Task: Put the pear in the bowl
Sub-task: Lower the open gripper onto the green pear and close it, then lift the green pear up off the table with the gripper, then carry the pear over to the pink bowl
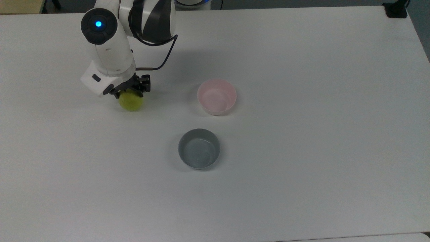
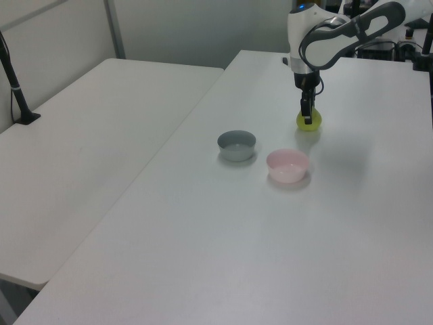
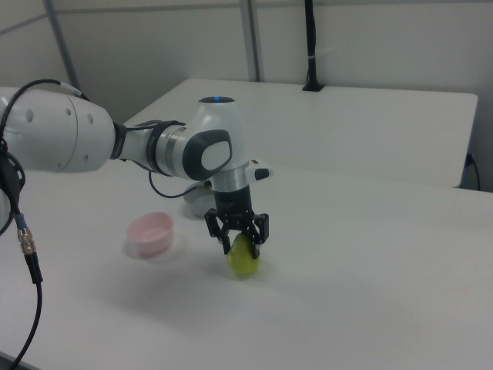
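No readable text, labels, brands or numbers anywhere.

The white robot arm bends down, its black two-finger pincer pointing straight downward (fingers spread a little), wrist light glowing blue at twelve o'clock.
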`<control>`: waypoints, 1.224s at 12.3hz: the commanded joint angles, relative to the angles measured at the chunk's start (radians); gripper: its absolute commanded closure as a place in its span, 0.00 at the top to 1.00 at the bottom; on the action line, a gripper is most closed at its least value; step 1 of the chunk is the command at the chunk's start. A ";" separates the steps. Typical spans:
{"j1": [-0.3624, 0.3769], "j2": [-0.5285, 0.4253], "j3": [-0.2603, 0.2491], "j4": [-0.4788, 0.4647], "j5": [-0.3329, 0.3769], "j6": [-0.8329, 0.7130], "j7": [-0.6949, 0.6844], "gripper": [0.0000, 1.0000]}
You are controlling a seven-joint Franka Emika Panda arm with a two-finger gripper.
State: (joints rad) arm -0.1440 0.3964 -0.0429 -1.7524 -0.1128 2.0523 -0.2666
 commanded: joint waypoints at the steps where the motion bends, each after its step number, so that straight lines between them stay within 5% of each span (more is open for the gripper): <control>1: 0.003 -0.004 -0.005 -0.013 -0.014 0.008 -0.008 0.56; 5: 0.009 -0.094 -0.005 0.031 -0.016 -0.141 -0.011 0.56; 11: 0.009 -0.109 0.005 0.301 0.005 -0.406 -0.003 0.57; 15: 0.044 -0.148 0.011 0.317 0.039 -0.439 0.033 0.57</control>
State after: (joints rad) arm -0.1381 0.2695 -0.0302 -1.4300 -0.1038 1.6394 -0.2665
